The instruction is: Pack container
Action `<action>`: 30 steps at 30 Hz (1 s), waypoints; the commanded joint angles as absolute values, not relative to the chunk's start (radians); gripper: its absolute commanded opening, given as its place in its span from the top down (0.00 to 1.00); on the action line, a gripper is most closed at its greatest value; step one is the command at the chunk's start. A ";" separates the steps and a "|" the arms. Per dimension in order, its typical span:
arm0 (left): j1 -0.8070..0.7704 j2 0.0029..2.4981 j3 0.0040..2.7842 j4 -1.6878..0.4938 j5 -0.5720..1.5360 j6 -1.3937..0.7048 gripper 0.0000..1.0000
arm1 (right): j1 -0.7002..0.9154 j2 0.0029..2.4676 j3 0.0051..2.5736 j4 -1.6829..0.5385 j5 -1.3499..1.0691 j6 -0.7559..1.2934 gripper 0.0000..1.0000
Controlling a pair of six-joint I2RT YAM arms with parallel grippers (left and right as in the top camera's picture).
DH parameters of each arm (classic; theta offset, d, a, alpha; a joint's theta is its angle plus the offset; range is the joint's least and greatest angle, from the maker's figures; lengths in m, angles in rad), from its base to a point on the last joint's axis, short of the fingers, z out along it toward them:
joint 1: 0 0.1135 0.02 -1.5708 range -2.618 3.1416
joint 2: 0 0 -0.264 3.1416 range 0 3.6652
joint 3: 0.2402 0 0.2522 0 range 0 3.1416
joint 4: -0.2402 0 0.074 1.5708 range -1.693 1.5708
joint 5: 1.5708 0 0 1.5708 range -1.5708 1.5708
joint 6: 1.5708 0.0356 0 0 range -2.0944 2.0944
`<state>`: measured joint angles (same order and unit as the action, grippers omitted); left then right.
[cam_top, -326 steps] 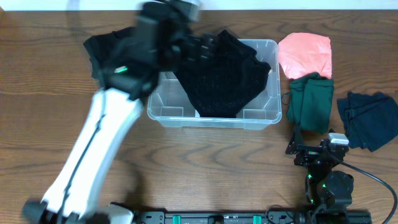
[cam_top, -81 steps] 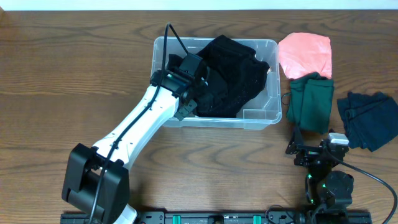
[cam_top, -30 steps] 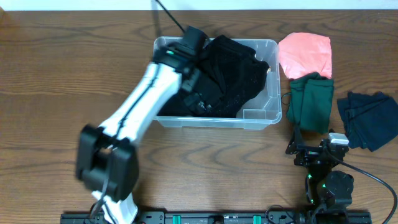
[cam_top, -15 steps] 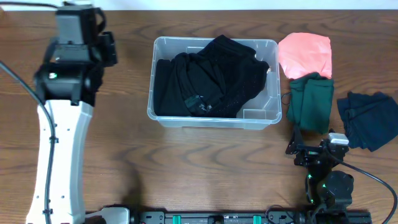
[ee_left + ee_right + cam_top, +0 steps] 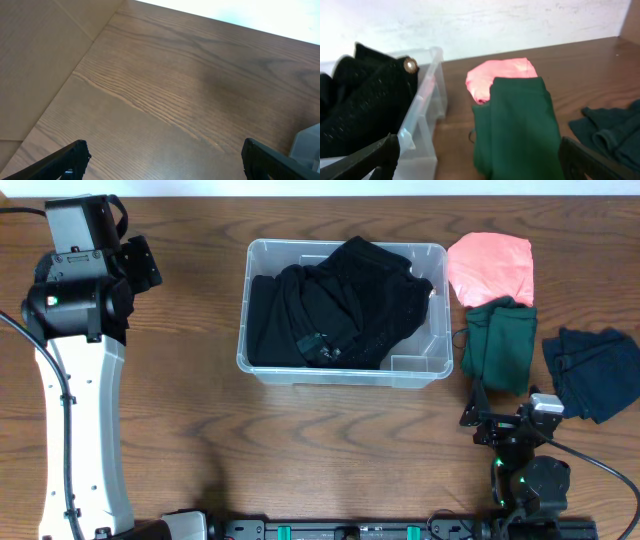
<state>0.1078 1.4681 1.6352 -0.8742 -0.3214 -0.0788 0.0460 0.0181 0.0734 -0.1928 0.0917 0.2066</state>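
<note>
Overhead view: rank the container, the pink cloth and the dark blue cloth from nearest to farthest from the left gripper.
Measured from the left gripper, at the table's far left:
1. container, mid-table, to the gripper's right.
2. pink cloth, just past the container's right wall.
3. dark blue cloth, by the table's right edge.

Only a corner of the clear plastic tub (image 5: 308,144) shows, at the left wrist view's right edge. Black clothes (image 5: 335,305) hide most of its floor. The dark blue cloth (image 5: 607,131) is cut off lower right in the right wrist view.
</note>
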 commanded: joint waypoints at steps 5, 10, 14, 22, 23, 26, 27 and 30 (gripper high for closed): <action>0.111 1.470 1.641 -0.878 -0.334 -0.091 0.02 | 0.035 0.013 0.071 -0.134 0.059 0.373 0.01; 0.111 1.470 1.641 -0.878 -0.334 -0.091 0.02 | 0.035 0.013 0.072 -0.060 0.045 0.419 0.01; 0.111 1.470 1.641 -0.878 -0.334 -0.091 0.02 | 0.034 0.013 0.093 -0.081 0.048 0.422 0.01; 0.111 1.470 1.641 -0.878 -0.334 -0.091 0.02 | 0.029 0.068 0.402 -0.474 0.306 0.501 0.01; 0.111 1.470 1.641 -0.878 -0.334 -0.091 0.02 | 0.029 0.086 0.442 -0.514 0.327 0.501 0.01; 0.111 1.470 1.641 -0.878 -0.334 -0.091 0.02 | 0.029 0.165 0.572 -0.634 0.386 0.501 0.01; 0.111 1.470 1.641 -0.878 -0.334 -0.091 0.02 | 0.029 0.199 0.616 -0.668 0.401 0.501 0.01; 0.111 1.470 1.641 -0.878 -0.334 -0.091 0.02 | 0.029 0.292 0.727 -0.732 0.442 0.501 0.01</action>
<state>0.1078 1.4681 1.6352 -0.8761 -0.3214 -0.0792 0.0357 0.2184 0.6426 -0.7021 0.3496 0.4881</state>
